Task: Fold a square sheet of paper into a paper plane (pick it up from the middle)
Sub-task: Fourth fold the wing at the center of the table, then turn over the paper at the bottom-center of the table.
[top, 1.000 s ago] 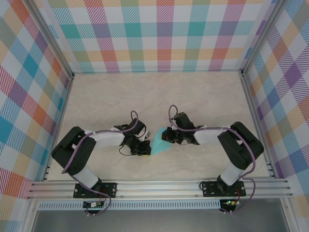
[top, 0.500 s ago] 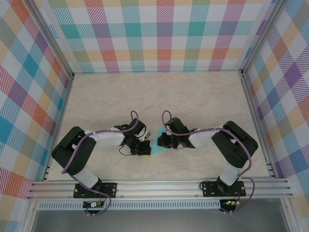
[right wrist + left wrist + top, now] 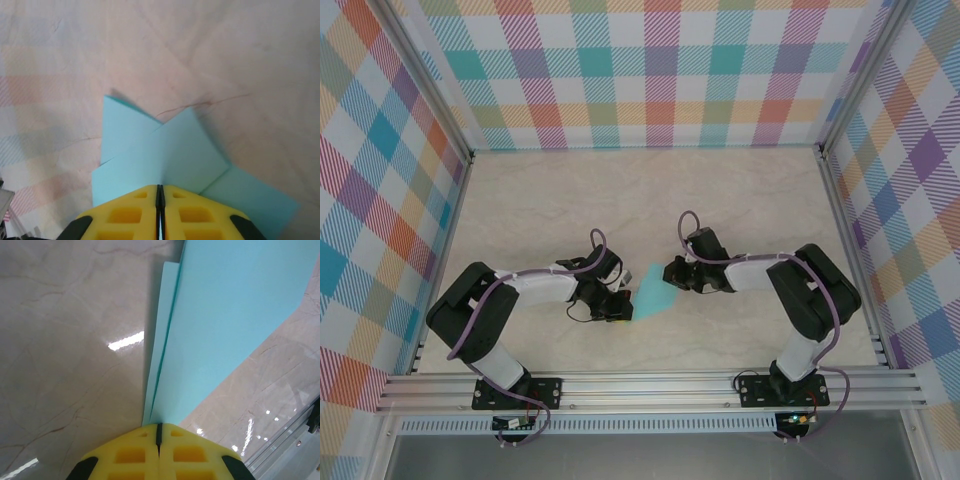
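Top external view puts the turquoise-cyan paper plane [image 3: 653, 290], a thin, half-folded pointed dart, a little toward 6 o'clock from the middle of the pale marbled table [image 3: 740, 200]. More of it shows than half a second ago. The right gripper [image 3: 672, 272] had pushed in over it toward 9 o'clock; it has now drawn back toward 3 o'clock and sits at the plane's 2 o'clock corner. The left gripper [image 3: 623, 306] has not shifted and keeps the 8 o'clock end.

On my left wrist camera the yellow pads [image 3: 130, 455] are pressed together on the layered edge, with the paper running up and away from the seam. On my right wrist camera the pads [image 3: 125, 215] also meet, and overlapping flaps fan out from under them, so I read the left as pinching the paper and the right as only pressing on it.

I judge the in-and-out sweep as a crease being run down. If so, that fold is set, the plane is not yet finished, and the next flap is due.
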